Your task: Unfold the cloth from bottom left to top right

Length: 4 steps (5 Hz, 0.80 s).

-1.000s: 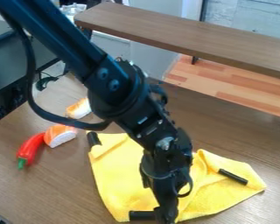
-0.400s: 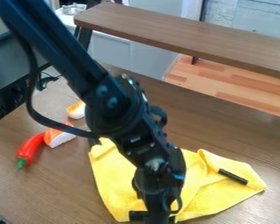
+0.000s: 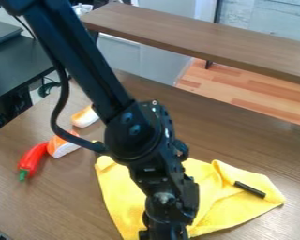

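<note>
The arm has been swung more upright, and the gripper is now carried slightly lower at the near edge, over the yellow cloth; the cloth's outline on the table is left unchanged, so unfolding seems not yet begun; whether cloth is gripped, now that the gripper is set mostly closed, cannot be told.

You can read no text, label, brand, number or sign anywhere in this view.
</note>
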Available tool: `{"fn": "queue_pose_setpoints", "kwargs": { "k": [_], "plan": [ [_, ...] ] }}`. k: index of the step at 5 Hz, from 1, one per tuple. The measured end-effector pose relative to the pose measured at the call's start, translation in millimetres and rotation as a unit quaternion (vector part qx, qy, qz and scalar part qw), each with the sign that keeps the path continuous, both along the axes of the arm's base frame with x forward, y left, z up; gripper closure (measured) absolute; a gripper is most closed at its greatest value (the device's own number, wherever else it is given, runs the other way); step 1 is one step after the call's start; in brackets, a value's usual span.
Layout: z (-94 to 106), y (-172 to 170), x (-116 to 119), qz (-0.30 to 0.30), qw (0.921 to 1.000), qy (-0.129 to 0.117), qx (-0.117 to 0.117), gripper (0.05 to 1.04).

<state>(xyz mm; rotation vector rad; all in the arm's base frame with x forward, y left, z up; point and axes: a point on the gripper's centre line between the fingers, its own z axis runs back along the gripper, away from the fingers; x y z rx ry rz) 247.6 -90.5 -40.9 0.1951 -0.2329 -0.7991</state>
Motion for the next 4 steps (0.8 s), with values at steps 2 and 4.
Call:
{"fn": "queue_pose_setpoints", "kwargs": {
  "k": [2, 4],
  "plan": [
    [15.8, 0, -11, -0.002, 0.9996, 0.015, -0.023, 1.026],
    [88.3, 39, 16, 0.076, 0.9925, 0.011, -0.095, 1.029]
  ]
}}
